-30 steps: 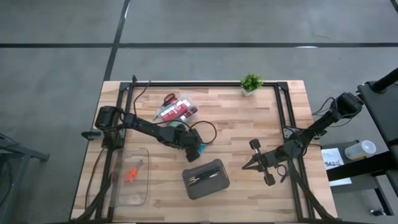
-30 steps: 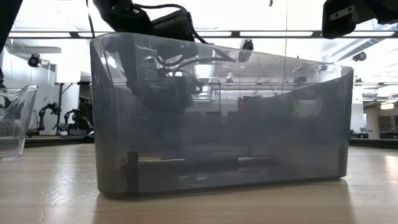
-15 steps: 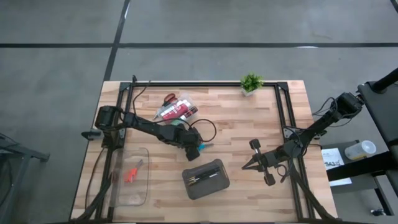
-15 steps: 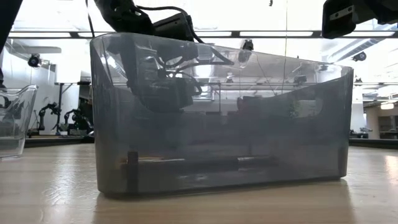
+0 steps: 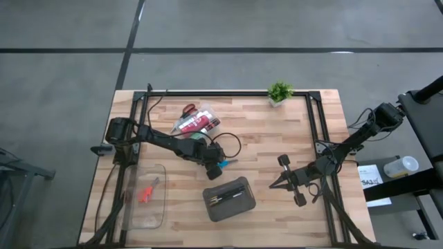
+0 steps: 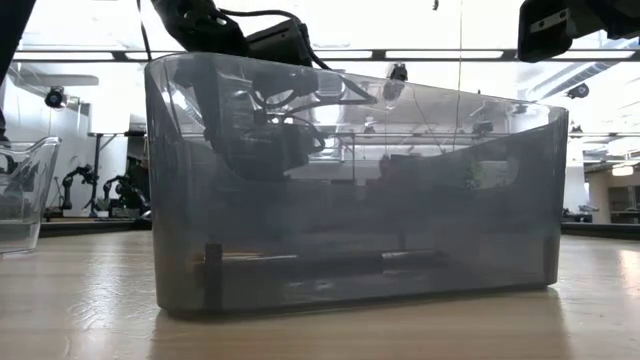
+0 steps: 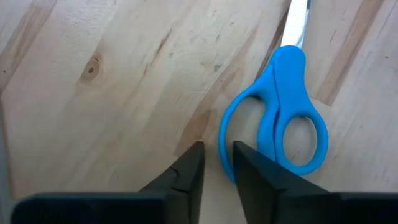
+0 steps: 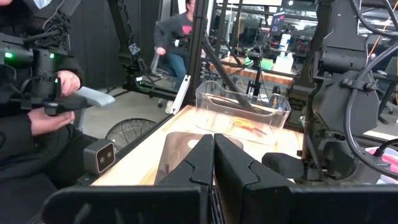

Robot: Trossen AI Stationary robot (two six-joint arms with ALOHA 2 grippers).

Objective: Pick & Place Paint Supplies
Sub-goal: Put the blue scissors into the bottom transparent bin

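Note:
Blue-handled scissors [image 7: 273,112] lie flat on the wooden table near its middle [image 5: 227,164]. My left gripper [image 7: 217,152] points steeply down at their handle end [image 5: 218,168], fingers a narrow gap apart, astride the outer rim of one handle loop. Behind them a clear box [image 5: 197,122] holds red-and-white paint supplies. Orange scissors [image 5: 145,194] lie in a clear box at the near left. My right gripper [image 8: 213,142] hangs shut and level over the table's right part [image 5: 275,184], holding nothing. My left gripper has one finger [image 7: 245,163] inside a handle loop of the blue scissors and the other finger [image 7: 189,163] outside it, with the loop's outer rim [image 7: 222,140] in the gap. The fingers come from above. Whether they touch the rim I cannot tell. The scissors lie flat on the table.
A dark grey case [image 5: 229,198] with thin brushes stands just nearer than my left gripper and fills the low view [image 6: 350,200]. A small potted plant [image 5: 279,92] sits at the far edge. A clear box [image 5: 147,197] is near left. Bare wood lies between the arms.
My left gripper has closed partway over the blue scissors without shifting its place. The scissors lie where they were.

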